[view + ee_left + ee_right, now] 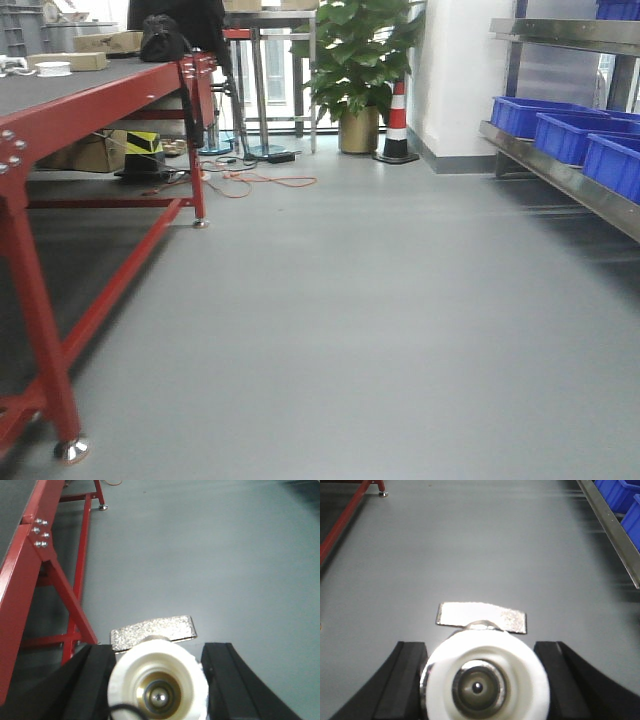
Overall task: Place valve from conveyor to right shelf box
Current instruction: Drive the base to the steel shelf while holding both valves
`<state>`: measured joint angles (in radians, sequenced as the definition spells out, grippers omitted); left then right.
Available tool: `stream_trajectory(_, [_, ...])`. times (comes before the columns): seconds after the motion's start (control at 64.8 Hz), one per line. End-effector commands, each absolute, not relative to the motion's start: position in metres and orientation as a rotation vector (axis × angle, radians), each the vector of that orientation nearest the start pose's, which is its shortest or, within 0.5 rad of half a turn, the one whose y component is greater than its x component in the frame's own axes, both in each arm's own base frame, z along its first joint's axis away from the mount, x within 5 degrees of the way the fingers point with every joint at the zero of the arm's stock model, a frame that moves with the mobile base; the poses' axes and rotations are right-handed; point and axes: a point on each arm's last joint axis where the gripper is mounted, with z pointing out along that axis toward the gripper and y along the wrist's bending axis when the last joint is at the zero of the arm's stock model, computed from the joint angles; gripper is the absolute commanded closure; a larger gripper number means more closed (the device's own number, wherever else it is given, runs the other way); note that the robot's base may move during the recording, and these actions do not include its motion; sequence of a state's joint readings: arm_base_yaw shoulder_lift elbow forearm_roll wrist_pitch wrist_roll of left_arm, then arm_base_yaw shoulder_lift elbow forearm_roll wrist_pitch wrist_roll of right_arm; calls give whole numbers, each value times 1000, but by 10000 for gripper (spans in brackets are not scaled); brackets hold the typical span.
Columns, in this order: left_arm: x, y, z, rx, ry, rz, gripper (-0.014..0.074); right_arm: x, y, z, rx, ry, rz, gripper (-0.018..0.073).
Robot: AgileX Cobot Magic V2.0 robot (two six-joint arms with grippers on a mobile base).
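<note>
My left gripper (pixel 160 687) is shut on a valve (pixel 131 676) with a white end cap, a brass bore and a silver lever handle (pixel 152 632). It is held above the grey floor beside the red-framed table (pixel 25 565). My right gripper (pixel 482 685) is shut on a second valve (pixel 441 680) of the same kind, its silver handle (pixel 481 617) lying crosswise beyond the white cap. The stainless-steel shelf (pixel 560 175) with blue bins (pixel 570 135) stands at the right. It also shows at the right wrist view's upper right (pixel 612 535). The conveyor is out of view. Neither gripper shows in the front view.
The red-framed table (pixel 60 110) with a dark top carries boxes at the left. A potted plant (pixel 358 70), a striped traffic cone (pixel 397 125), orange cables (pixel 270 182) and a metal stand (pixel 275 80) are at the back. Grey floor (pixel 360 320) lies between table and shelf.
</note>
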<state>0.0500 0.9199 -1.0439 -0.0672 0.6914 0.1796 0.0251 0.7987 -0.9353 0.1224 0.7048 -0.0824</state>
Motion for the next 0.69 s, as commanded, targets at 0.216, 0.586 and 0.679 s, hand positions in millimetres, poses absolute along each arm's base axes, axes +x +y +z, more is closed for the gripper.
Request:
stream_trajectory(0.216, [180, 4, 413, 95, 1970, 59, 708, 149, 10, 401, -60, 1948, 94, 722])
stream_trajectory(0.586, [180, 4, 413, 95, 1970, 59, 708, 149, 10, 401, -60, 1948, 94, 722])
stream_trajectory(0.679, [180, 4, 413, 95, 1970, 59, 708, 149, 10, 401, -60, 1948, 94, 722])
